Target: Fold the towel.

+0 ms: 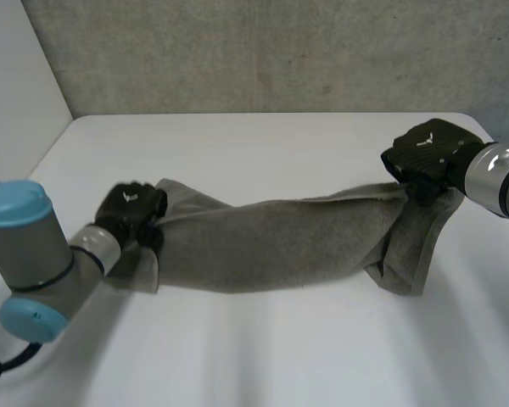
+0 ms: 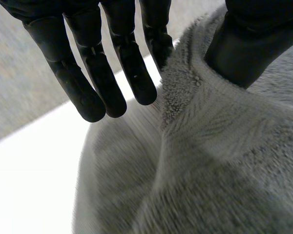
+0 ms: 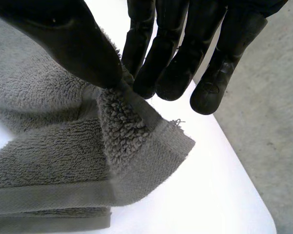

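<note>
Towel: a grey terry towel (image 1: 271, 242), strung out long across the white surface (image 1: 263, 144). It is bunched into a loose band, with its middle sagging down onto the surface and both ends lifted.
Left hand: the left hand (image 1: 132, 210) is at the towel's left end, just above the surface, and cloth spills out below it.
Left grip: in the left wrist view the fingers (image 2: 95, 87) run out straight. The thumb (image 2: 244, 53) is pressed into the pile, and the towel's edge rides up between it and the nearest finger, so it is pinched there. The other fingers stand clear of the cloth, over bare surface.
Right hand: the right hand (image 1: 428, 154) is up at the far right, holding the towel's other end off the surface.
Right grip: in the right wrist view the thumb (image 3: 73, 44) clamps the hem (image 3: 156, 141) against the fingers (image 3: 146, 58), a firm pinch. The corner juts out just past the fingertips.
Drape: a fold of towel drops from the right hand and lands on the surface below it.
Arms: the left arm (image 1: 34, 263), grey with light-blue caps, sits low at the near left. The right arm (image 1: 500, 178) reaches in from the right.
Backdrop: a grey wall (image 1: 263, 51) stands behind the surface's far edge.
</note>
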Action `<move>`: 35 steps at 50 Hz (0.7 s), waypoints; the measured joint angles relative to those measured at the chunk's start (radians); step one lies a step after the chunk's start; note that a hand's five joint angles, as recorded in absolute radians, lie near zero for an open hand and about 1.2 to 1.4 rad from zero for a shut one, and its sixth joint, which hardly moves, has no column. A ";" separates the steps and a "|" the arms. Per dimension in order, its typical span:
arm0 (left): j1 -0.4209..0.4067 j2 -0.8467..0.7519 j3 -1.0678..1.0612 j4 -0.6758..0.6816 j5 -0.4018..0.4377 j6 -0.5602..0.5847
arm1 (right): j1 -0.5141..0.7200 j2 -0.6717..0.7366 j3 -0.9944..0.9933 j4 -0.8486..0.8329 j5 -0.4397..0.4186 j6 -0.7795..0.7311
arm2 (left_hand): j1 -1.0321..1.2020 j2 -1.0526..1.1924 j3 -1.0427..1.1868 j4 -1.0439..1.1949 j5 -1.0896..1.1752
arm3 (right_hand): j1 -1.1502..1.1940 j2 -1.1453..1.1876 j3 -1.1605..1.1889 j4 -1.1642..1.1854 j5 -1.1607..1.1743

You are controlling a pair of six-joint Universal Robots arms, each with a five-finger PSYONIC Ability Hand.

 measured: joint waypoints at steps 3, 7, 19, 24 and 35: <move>0.002 0.029 0.048 0.003 -0.003 0.003 | 0.001 -0.003 -0.021 -0.061 -0.002 0.013 | 0.000 0.000 0.002 0.000 0.000 | 0.000 0.000 0.000 0.000 0.000; 0.004 0.080 0.161 0.020 -0.010 0.002 | 0.006 -0.004 -0.072 -0.225 -0.005 0.037 | 0.001 0.001 0.003 0.000 0.000 | 0.000 0.000 0.000 0.000 0.000; 0.008 0.288 0.475 0.441 -0.038 -0.245 | 0.055 -0.153 -0.125 -1.061 0.036 0.305 | 0.004 0.001 0.006 0.000 0.002 | 0.000 0.000 0.000 0.000 0.000; 0.053 0.316 0.462 0.460 -0.043 -0.355 | 0.047 -0.127 -0.192 -0.848 -0.006 0.365 | 0.004 0.001 0.006 0.000 0.005 | 0.000 0.002 0.000 0.000 0.000; 0.141 0.299 0.123 0.402 0.060 -0.256 | 0.043 -0.051 -0.111 -0.467 -0.063 0.153 | 0.004 0.001 0.007 0.000 0.006 | 0.000 0.009 0.000 0.000 0.000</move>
